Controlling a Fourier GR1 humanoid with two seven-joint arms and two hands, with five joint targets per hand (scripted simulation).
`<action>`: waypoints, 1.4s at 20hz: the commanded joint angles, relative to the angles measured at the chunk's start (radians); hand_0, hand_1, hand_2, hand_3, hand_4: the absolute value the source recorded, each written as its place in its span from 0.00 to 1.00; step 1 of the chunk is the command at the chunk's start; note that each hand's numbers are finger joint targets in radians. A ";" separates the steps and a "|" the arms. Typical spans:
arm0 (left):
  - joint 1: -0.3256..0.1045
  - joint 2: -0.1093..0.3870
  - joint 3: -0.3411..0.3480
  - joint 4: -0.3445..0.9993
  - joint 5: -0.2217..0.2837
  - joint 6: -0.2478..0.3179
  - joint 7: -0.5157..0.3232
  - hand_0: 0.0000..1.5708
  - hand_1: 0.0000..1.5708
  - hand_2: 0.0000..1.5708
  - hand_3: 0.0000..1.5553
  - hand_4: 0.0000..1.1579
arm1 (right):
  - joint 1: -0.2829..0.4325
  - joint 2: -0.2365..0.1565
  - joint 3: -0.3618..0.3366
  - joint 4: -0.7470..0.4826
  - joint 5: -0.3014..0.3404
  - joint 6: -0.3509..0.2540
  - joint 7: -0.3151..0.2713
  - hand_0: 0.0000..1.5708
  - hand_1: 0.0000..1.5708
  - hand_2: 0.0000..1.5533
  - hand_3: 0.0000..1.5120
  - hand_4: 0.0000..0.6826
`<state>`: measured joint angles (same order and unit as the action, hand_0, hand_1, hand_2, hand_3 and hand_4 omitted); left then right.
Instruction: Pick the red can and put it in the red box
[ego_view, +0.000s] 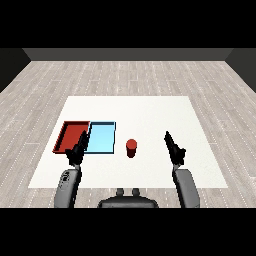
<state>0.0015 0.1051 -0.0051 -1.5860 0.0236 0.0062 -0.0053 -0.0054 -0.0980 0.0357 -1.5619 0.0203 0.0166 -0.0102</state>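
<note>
Can (131, 146) upright on table (150, 107), right of blue tray (102, 138), untouched. Both hands released, fingers straight: left (79, 148) hangs over the trays' seam, right (174, 147) nearer. You'd likely grab with right, then red tray (69, 135).

there is only one view, and it is looking from the robot's head, down and forward across the white table (150, 107). the camera is sitting back from the near edge, so the whole tabletop is showing, with grey plank floor (125, 75) running on towards twelve o'clock to a dark wall. the left hand (77, 150) is coming in from seven o'clock and the right hand (175, 149) from five o'clock, marking where the camera is standing. the view is not mirrored. the red tray (64, 134) and the light blue tray (102, 139) are lying towards nine o'clock of centre.
</note>
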 joint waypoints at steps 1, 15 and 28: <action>-0.002 -0.002 0.001 0.004 -0.015 -0.029 -0.015 0.00 0.00 0.00 0.00 0.00 | 0.040 0.009 -0.008 -0.038 0.005 0.008 -0.003 0.00 0.00 0.00 0.00 0.00; -0.019 -0.044 0.066 0.021 0.069 -0.097 -0.465 0.00 0.00 0.00 0.00 0.00 | 0.212 0.052 0.001 -0.177 -0.061 0.096 -0.368 0.00 0.00 0.00 0.00 0.00; -0.020 -0.020 0.089 -0.033 0.111 -0.138 -0.409 0.00 0.00 0.00 0.00 0.00 | 0.261 0.023 -0.044 -0.285 -0.129 0.167 -0.277 0.00 0.00 0.00 0.00 0.00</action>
<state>0.0205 0.0553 0.0468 -1.6211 0.0919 -0.1011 -0.4471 0.2481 -0.0641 0.0106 -1.8210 -0.0794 0.1627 -0.3182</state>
